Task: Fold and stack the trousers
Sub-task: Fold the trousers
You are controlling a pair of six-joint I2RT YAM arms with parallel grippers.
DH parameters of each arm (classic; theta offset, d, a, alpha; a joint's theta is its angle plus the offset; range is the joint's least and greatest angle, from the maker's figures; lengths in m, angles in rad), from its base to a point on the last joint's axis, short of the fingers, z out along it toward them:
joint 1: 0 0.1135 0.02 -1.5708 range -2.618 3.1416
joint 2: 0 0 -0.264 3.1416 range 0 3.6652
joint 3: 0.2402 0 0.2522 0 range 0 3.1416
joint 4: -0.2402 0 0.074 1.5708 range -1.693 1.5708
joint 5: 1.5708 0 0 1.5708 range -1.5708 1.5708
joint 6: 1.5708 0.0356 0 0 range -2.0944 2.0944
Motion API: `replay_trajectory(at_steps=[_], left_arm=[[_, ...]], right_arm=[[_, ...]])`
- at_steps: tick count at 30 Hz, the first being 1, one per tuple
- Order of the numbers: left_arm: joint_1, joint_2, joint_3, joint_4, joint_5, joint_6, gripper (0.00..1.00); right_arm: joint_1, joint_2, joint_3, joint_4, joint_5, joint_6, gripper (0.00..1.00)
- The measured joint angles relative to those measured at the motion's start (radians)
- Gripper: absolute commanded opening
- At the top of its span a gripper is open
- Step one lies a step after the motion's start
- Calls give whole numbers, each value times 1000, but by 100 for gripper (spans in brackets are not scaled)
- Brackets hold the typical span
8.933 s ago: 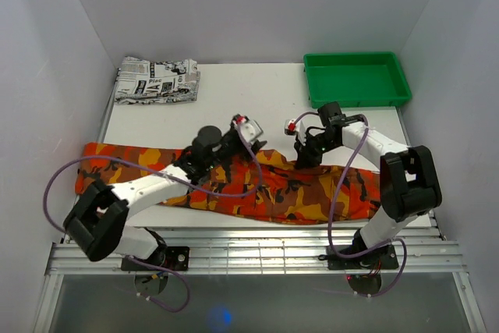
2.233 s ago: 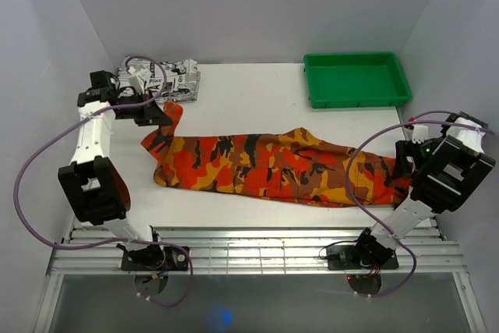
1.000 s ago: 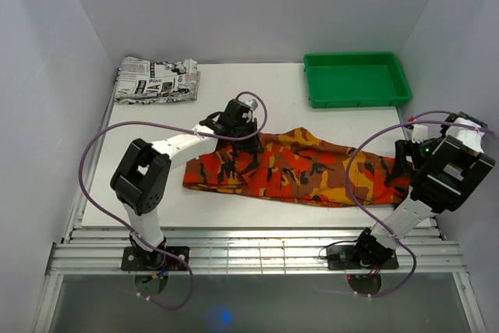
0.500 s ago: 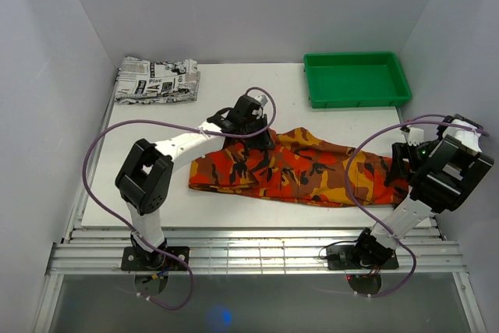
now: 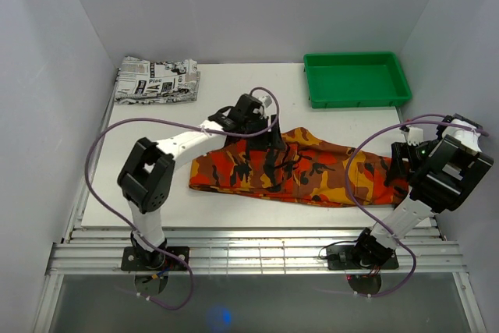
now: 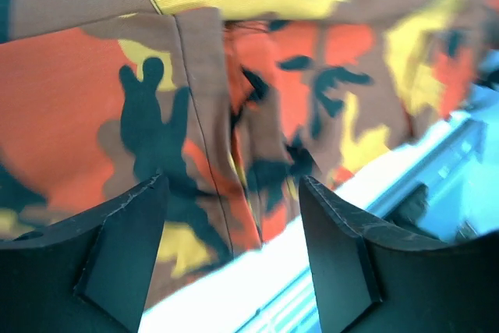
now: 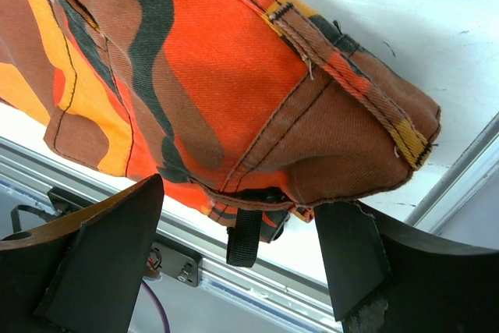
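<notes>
Trousers (image 5: 312, 173) laid long axis L-R: folded part seen directly beneath spread fingers of L gripper (image 6: 234, 183); other end just ahead of R gripper (image 7: 238, 196), likewise spread, nothing gripped.

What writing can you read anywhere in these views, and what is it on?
"Plac": roughly, in large letters on the folded newspaper-print garment; its other print is too small to read.
Trousers, green tray: no writing visible.

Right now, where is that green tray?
In the top view, the green tray sits at the table's far right corner, beyond the camouflage trousers.
</notes>
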Motion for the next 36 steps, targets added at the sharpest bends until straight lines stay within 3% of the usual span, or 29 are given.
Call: replay_trajectory(at_steps=[3, 7, 11, 13, 16, 19, 20, 30, 34, 35, 36], left_arm=[[81, -143, -58, -10, 66, 76, 85], [371, -296, -88, -66, 207, 255, 88], [703, -297, -90, -191, 374, 497, 87], [825, -267, -109, -269, 447, 606, 86], [922, -209, -148, -345, 528, 702, 82], [961, -139, -211, -375, 602, 754, 81], [962, -121, -237, -372, 623, 759, 81], [911, -13, -398, -169, 775, 663, 77], [866, 7, -439, -57, 811, 597, 56], [857, 12, -449, -37, 813, 590, 49], [852, 17, -455, -20, 812, 579, 36]], right_arm=[[4, -1, 0, 0, -6, 0, 82], [7, -8, 0, 0, -14, 0, 82], [10, -13, 0, 0, -21, 0, 83], [12, -14, 0, 0, -21, 2, 83], [14, -14, 0, 0, -19, 4, 86], [17, -14, 0, 0, -11, 10, 97], [17, -14, 0, 0, -6, 9, 90], [17, -14, -1, -1, 46, 19, 90], [17, -14, -1, -5, 51, 26, 90], [17, -14, -1, -8, 51, 27, 90], [17, -14, -1, -10, 51, 27, 90]])
